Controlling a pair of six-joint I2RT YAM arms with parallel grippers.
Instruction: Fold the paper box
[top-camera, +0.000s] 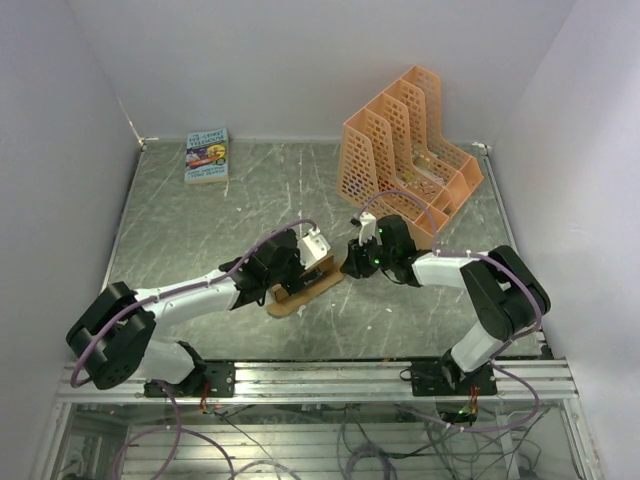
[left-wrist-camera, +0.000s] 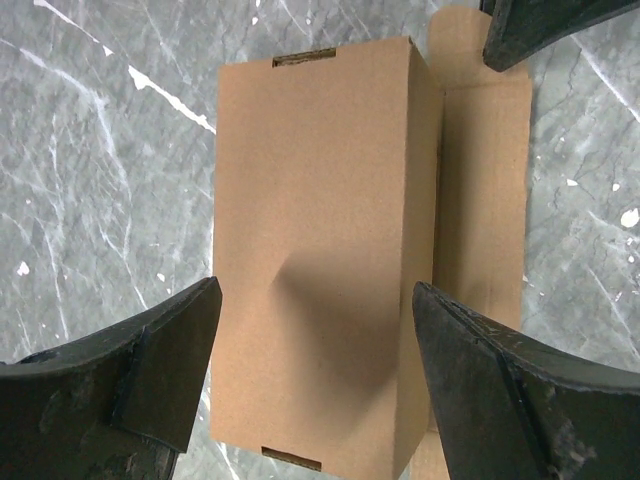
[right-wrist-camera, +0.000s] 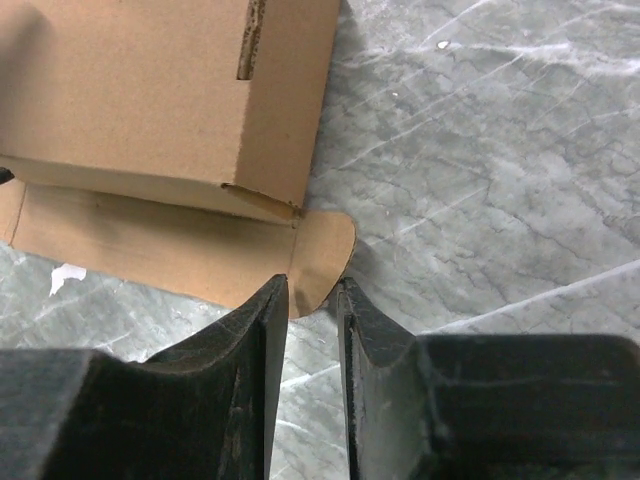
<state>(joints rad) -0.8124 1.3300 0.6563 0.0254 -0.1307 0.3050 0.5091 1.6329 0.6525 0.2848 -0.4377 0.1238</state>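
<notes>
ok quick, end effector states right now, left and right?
left end effector: open, fingers straddling the paper box, not gripping it.
right end effector: closed to a slit on the paper box's corner tab.

The gripper (right-wrist-camera: 310, 292) pinches the rounded tab (right-wrist-camera: 322, 250) of the paper box (right-wrist-camera: 150, 90).

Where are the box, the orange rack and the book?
box (left-wrist-camera: 320, 250): left wrist view, middle of its top panel
rack (top-camera: 368, 160): top external view, its near perforated wall
book (top-camera: 207, 155): top external view, its cover

The paper box (top-camera: 305, 288), plain tan cardboard, lies mid-tabletop (top-camera: 200, 220) as a shallow carton, one long flap seemingly untucked.
</notes>
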